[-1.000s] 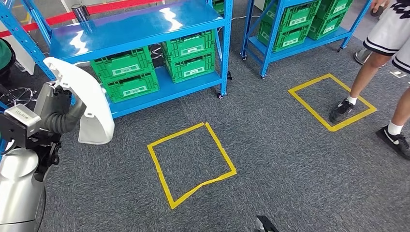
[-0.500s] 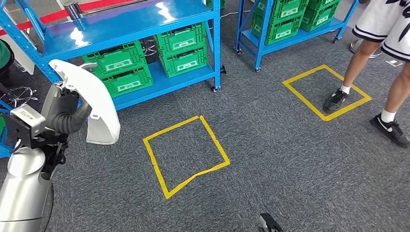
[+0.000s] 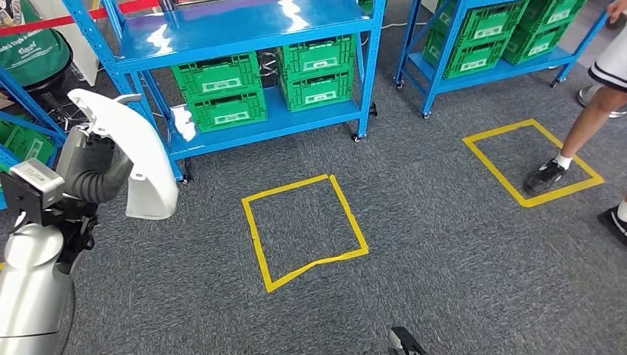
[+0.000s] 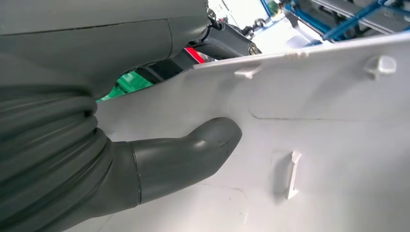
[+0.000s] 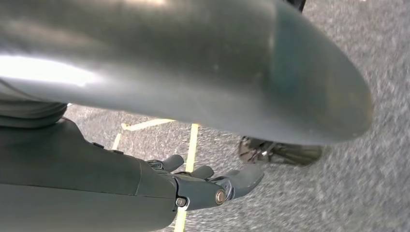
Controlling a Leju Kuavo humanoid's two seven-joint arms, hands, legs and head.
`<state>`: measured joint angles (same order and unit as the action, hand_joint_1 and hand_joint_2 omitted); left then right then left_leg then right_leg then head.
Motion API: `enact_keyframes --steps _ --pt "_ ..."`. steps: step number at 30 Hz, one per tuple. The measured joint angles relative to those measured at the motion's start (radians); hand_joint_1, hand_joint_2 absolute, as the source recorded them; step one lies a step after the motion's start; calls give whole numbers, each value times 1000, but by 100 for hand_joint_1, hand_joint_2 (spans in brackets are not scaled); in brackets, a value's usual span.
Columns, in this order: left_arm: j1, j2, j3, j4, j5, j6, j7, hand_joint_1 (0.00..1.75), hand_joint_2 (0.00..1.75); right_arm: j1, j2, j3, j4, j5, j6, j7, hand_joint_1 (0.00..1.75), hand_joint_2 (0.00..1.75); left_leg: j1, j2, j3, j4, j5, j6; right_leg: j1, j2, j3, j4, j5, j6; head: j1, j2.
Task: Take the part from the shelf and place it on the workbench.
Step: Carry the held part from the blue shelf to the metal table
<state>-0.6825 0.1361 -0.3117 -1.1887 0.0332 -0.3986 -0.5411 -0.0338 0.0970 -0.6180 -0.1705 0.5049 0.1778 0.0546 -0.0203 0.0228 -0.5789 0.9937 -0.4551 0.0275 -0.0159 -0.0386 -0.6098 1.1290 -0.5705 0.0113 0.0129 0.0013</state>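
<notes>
Part in left hand, off the shelf

Part [image 3: 140, 151] is a white curved plastic shell, held up in the air by the left hand [image 3: 92, 174] at the left of the head view, in front of the blue shelf [image 3: 244, 33]. It touches neither shelf nor floor. In the left wrist view the grey thumb [image 4: 193, 154] presses flat against the shell's inner face, near small moulded clips; the other fingers are hidden behind the part.

Right hand [image 5: 212, 186] hangs low over the grey carpet [image 3: 444, 251], fingers loosely curled, nothing in them.

Green crates [image 3: 222, 92] sit on the shelf's lower level, two stacks side by side. Yellow tape square [image 3: 303, 231] lies on the carpet in front of the shelf, a second one [image 3: 534, 161] further right. A person's shoe [image 3: 546, 176] stands inside that second square.
</notes>
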Motion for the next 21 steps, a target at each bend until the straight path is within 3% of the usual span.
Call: enact_keyframes --steps 2,3,4,6,7,9,11,12,14,16,18,19,20,21 --pt "7 -1 0 2 -1 1 -1 175 175 3 -1 0 0 3 0 1 0 0 1 -24 -10 4 5 4 1 30 -60 124 -55 3 1 0" --pt "13 -1 -1 2 -1 2 -1 175 175 5 -2 0 0 5 0 1 0 0 1 -37 -16 9 6 4 0 33 -79 164 -63 4 1 0" --pt "19 -1 -1 3 -2 3 -1 175 175 6 -3 0 0 6 0 1 0 0 2 -51 -22 16 6 3 0 34 -84 172 -54 6 1 0" --pt "24 0 0 2 -3 5 -1 175 175 5 -5 0 0 9 0 0 0 0 5 -78 -35 34 5 -2 -3 41 -41 82 6 8 1 0" --pt "25 1 0 2 -3 6 -1 175 175 4 -6 0 0 10 0 0 0 0 7 -90 -42 44 3 -7 -6 58 -12 23 26 8 1 0" --pt "24 4 2 0 -3 7 -2 175 175 1 -6 0 0 12 0 -1 0 0 8 -112 -58 60 3 -20 -7 83 21 -49 42 0 0 0" --pt "27 11 3 -4 -4 8 -3 175 175 0 -6 0 0 15 0 -1 0 0 10 -131 -68 62 9 -34 -4 79 21 -55 42 -15 0 0" --pt "31 14 4 -6 -4 9 -4 175 175 0 -5 0 0 17 0 -1 0 0 11 -131 -71 61 11 -40 -5 68 21 -58 46 -22 1 0" --pt "35 23 6 -11 -4 9 -4 175 175 0 -5 0 0 19 1 -1 0 0 11 -99 -88 91 -9 -52 -7 49 22 -64 53 -36 -6 0" --pt "36 27 7 -13 -4 9 -4 175 175 2 -6 0 0 19 0 -1 0 0 14 -50 -133 194 -67 -64 -7 29 22 -66 56 -42 -14 0" --pt "42 28 7 -14 -4 10 -4 175 175 5 -6 0 0 19 0 -1 0 0 21 -33 -181 305 -112 -73 -6 5 19 -66 56 -42 -15 0" --pt "45 28 7 -14 -4 10 -4 175 175 6 -6 0 0 19 0 -1 0 0 23 -30 -184 320 -111 -74 -6 -8 18 -66 56 -42 -15 0" --pt "47 28 7 -14 -4 10 -4 175 175 6 -6 0 0 19 0 -1 0 0 24 -26 -166 296 -93 -73 -6 -21 19 -65 56 -42 -15 0" --pt "47 28 7 -15 -4 10 -4 175 175 5 -6 0 0 19 0 -1 0 0 24 -15 -130 235 -63 -71 -6 -34 20 -66 55 -41 -15 0"
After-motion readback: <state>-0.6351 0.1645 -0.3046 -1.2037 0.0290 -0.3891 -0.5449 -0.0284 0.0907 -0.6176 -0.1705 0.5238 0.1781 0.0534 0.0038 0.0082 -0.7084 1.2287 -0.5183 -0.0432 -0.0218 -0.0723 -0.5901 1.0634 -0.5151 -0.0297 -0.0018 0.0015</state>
